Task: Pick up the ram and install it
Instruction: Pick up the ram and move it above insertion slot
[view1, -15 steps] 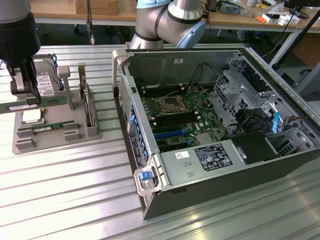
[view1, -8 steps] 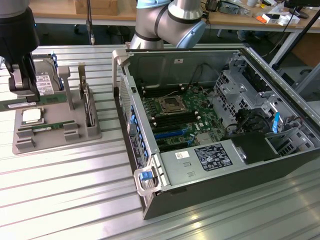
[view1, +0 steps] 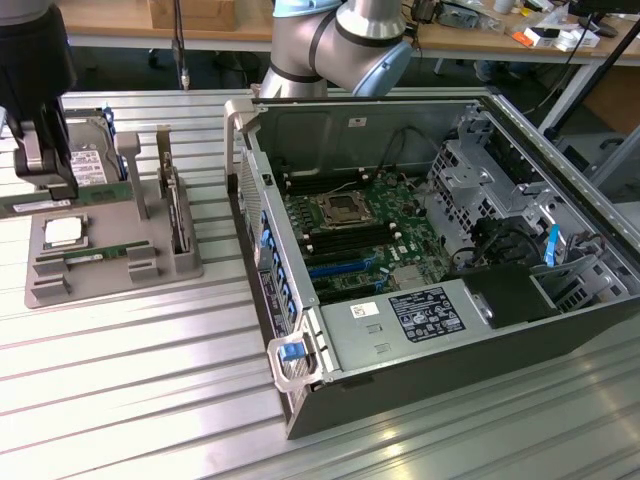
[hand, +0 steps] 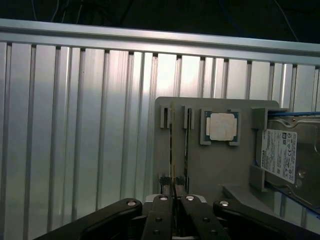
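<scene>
While the open dark-grey computer case (view1: 450, 375) sits with its green motherboard (view1: 400, 235) exposed, the arm's black pincer (hand: 175, 189) is pinched shut on the ram (hand: 172, 145). The long, thin green circuit-board stick stands on edge at the grey plastic parts fixture (hand: 210, 170), beside the square silver processor chip (hand: 222, 126). The pickup appears under way, though whether the stick has cleared its slot cannot be told. Installation in the case, well apart, is not yet done.
</scene>
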